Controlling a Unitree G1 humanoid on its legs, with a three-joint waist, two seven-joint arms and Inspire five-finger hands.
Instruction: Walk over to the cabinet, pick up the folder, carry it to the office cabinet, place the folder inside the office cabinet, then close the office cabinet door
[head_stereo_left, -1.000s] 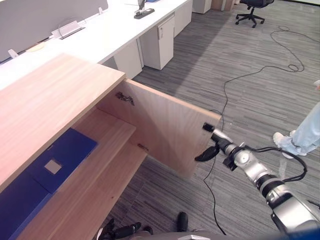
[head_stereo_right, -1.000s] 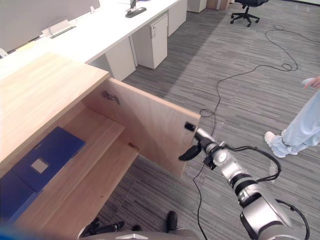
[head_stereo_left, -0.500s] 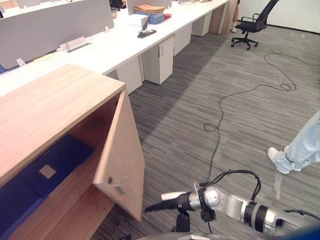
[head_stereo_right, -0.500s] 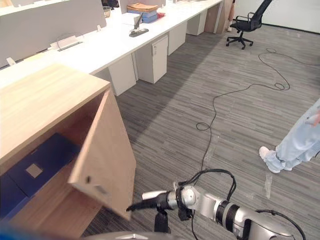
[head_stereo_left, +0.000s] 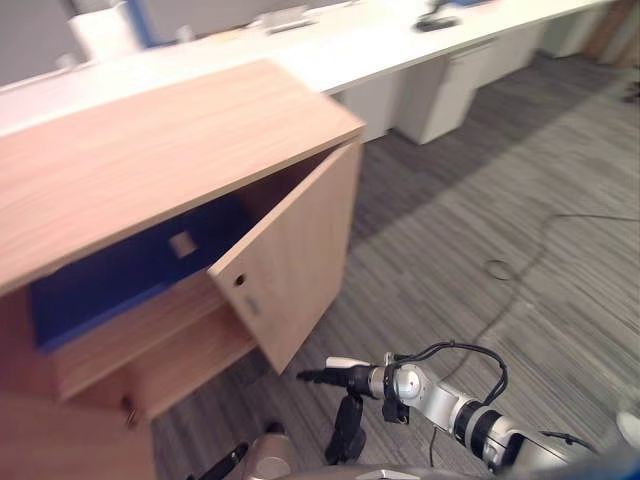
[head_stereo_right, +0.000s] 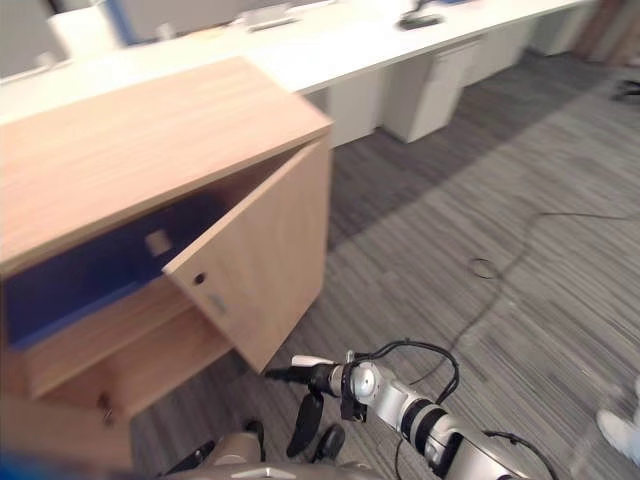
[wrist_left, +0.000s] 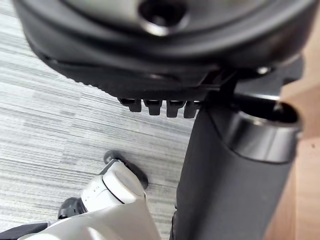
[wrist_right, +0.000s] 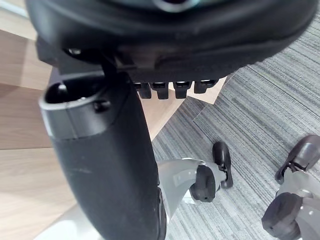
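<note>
The wooden office cabinet (head_stereo_left: 180, 130) stands at the left with its door (head_stereo_left: 295, 260) partly open, swung out over the carpet. Inside, the blue folder (head_stereo_left: 110, 275) lies flat on the upper shelf. My right hand (head_stereo_left: 335, 376) is low, just off the door's bottom corner, with its fingers straight and pointing at it; I cannot tell whether they touch. It holds nothing. In the right wrist view its thumb (wrist_right: 110, 165) shows against the wood (wrist_right: 20, 150). My left hand (wrist_left: 235, 175) hangs over the carpet, relaxed and holding nothing.
Long white desks (head_stereo_left: 380, 50) run behind the cabinet, with a white drawer unit (head_stereo_left: 440, 95) under them. A black cable (head_stereo_left: 540, 260) loops across the grey carpet to the right. A person's shoe (head_stereo_right: 618, 430) is at the far right.
The door has swung from wide open to partly shut. My right hand dropped from the door's outer edge to near its bottom corner. The whole view has shifted as the camera moved.
</note>
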